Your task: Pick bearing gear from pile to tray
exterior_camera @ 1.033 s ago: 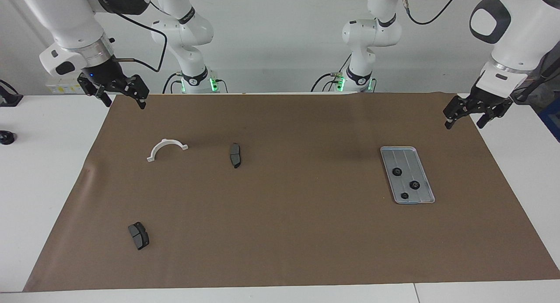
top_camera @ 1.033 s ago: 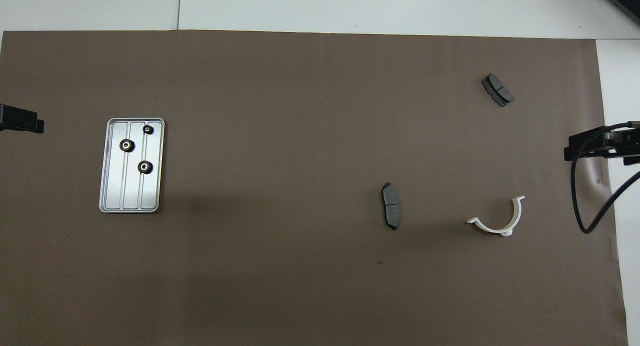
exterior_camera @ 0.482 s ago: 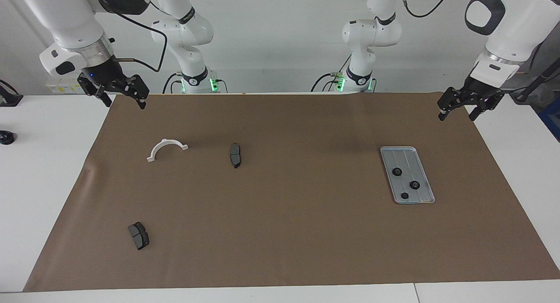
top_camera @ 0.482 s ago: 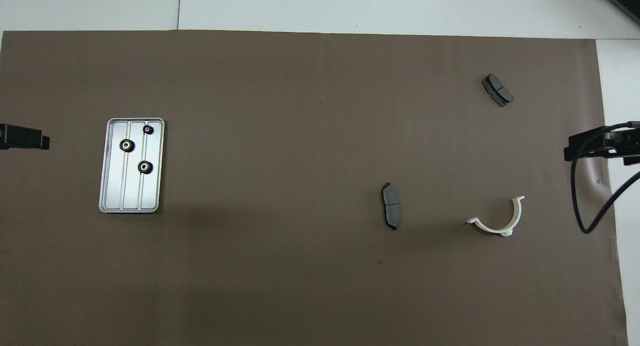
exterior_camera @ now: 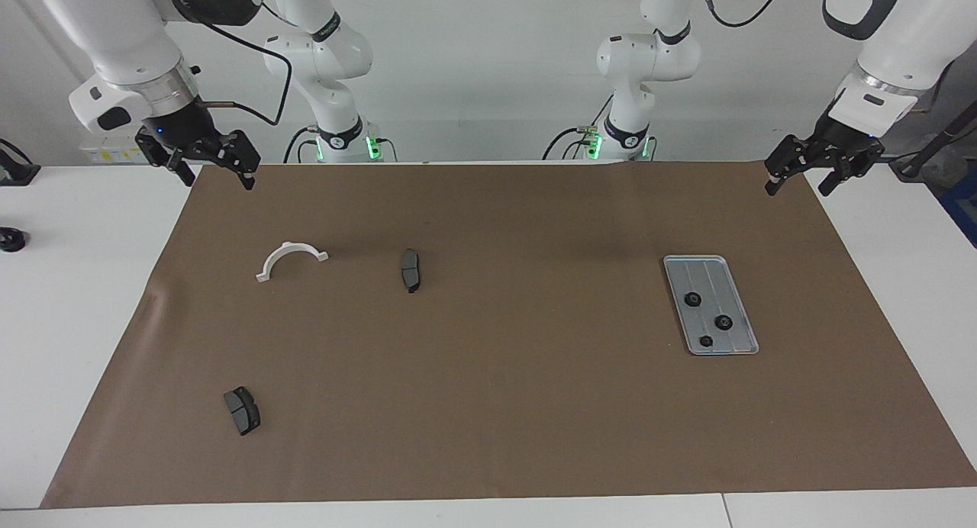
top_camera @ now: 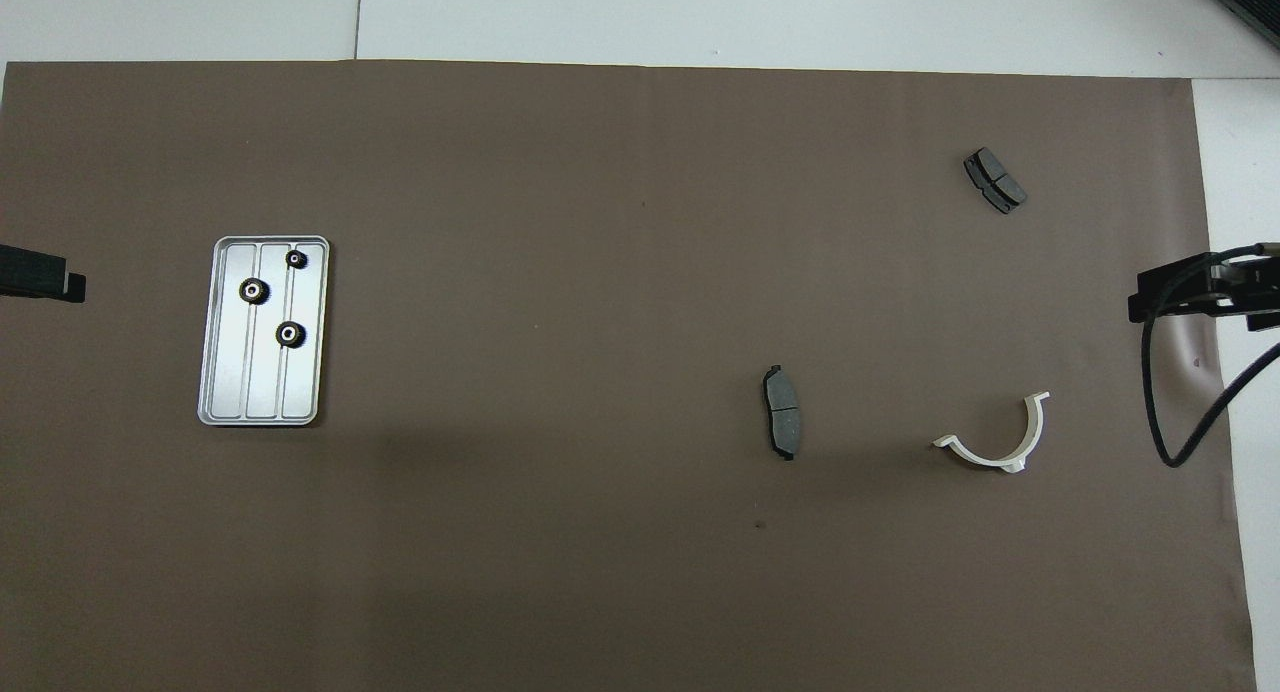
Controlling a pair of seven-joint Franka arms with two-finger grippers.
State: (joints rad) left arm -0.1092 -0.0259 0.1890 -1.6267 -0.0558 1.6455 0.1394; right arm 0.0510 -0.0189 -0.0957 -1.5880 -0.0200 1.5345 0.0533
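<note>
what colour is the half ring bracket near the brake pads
White. The half-ring bracket shows best in the overhead view.

The tray (exterior_camera: 734, 308) looks like brushed metal — silver-grey, with a soft sheen. The brown sheet (exterior_camera: 504, 406) under it is matt, paper-like; the half-ring bracket (exterior_camera: 291, 259) looks like smooth white plastic.

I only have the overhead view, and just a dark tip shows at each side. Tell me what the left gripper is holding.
Observer: Nothing. The facing view shows the left gripper open and empty.
Operator: Give me its height.
Observer: It is raised in the air over a side edge of the mat, well clear of the tray.
Operator: Now report the right gripper.
Observer: The right gripper is open and empty too, raised over the mat's side edge at the right arm's end.
</note>
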